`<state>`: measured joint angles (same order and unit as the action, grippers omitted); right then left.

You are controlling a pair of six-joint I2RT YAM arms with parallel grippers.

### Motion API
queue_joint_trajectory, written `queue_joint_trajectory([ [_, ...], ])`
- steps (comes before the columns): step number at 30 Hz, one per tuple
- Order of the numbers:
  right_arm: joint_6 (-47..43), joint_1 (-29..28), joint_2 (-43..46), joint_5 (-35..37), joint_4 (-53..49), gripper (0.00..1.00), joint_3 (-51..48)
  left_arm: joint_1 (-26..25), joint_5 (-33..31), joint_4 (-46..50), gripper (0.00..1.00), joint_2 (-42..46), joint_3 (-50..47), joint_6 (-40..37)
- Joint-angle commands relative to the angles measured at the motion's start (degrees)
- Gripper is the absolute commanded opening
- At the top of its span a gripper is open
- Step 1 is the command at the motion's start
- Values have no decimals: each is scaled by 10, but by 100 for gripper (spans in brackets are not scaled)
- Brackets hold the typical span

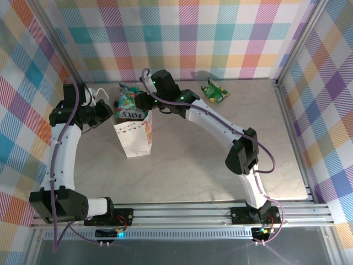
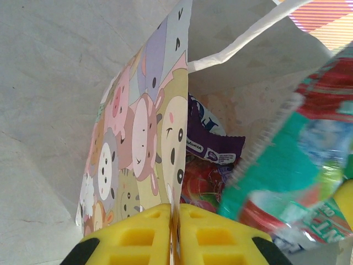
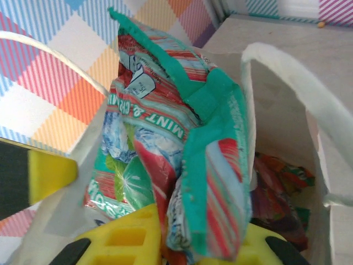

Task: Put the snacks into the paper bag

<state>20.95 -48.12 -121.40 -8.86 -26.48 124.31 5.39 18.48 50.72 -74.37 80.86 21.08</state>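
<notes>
1. Bag (image 1: pixel 133 138) stands upright on the bench (image 1: pixel 209 165), left of middle, with its mouth open.
2. Left jaws are closed on the bag's left wall right at the rim. They pinch the paper and look to be holding the mouth open, which the left wrist view shows pretty clearly.
3. Already inside are a purple packet (image 2: pixel 215 144) and a red one (image 2: pixel 201 185) lower down. The right wrist view shows more red-orange foil at the bottom. They're piled up, so I can't give an exact count.
4. Right jaws are clamped on one end of a teal packet (image 3: pixel 182 149) with mint print. It is above the bag's mouth, not yet between the walls as far as the right wrist view shows. It's gripped, not dropped yet.
5. Farther back, a green packet (image 1: pixel 214 91) lies flat on the bench toward the far right. It's well apart from the bag and nothing is touching it.
6. My read is that we're well past halfway. Several packets are in and the teal one just needs releasing. After that the green one at the back looks like the only one left to fetch.
</notes>
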Motion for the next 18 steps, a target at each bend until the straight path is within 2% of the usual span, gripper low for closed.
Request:
queue_joint_trajectory([
  [1, -47, -14, 19, 50, -11, 19, 22, 0, 13, 15, 12, 13, 9, -10],
  [5, -80, -24, 17, 90, -32, 19, 35, 0, 11, 14, 12, 13, 8, -10],
  [9, -94, -29, 16, 100, -40, 21, 38, -1, 13, 11, 12, 12, 5, -9],
  [18, -113, -42, -1, 116, -94, 36, 85, -1, 16, 8, 11, 13, 3, -7],
])
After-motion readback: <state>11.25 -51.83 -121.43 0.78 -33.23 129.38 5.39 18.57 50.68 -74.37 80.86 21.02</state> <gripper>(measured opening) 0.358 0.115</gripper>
